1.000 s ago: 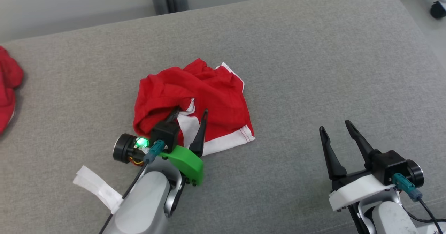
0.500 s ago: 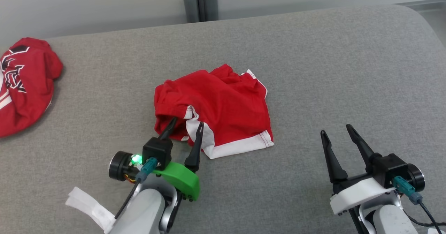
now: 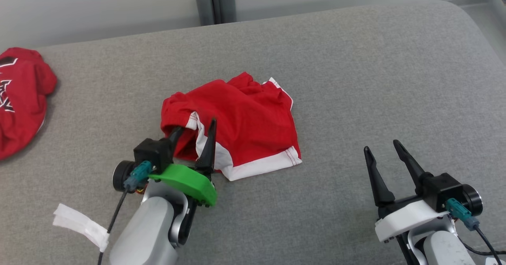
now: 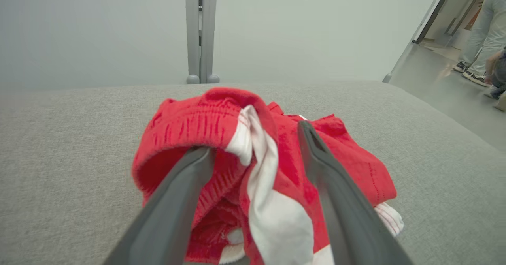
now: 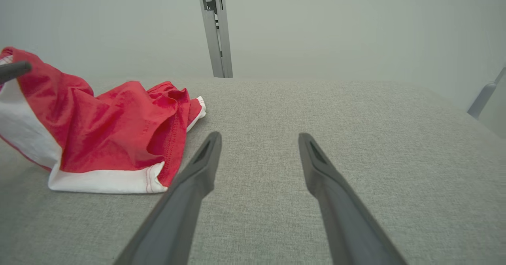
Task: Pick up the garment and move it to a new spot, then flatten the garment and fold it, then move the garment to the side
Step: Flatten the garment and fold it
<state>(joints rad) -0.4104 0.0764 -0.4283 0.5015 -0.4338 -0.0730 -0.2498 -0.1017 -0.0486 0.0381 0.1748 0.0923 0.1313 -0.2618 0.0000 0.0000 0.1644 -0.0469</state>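
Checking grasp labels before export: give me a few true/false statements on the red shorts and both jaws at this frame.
1. The crumpled red shorts with white trim lie on the grey fabric cushion. True.
2. The left jaws are shut on the shorts. False: they stand open, straddling a white-edged fold of the shorts.
3. The right jaws touch the shorts. False: they stand open over bare cushion, apart from the shorts.
4. A second red garment with black-and-white print lies at the far left of the cushion. True.
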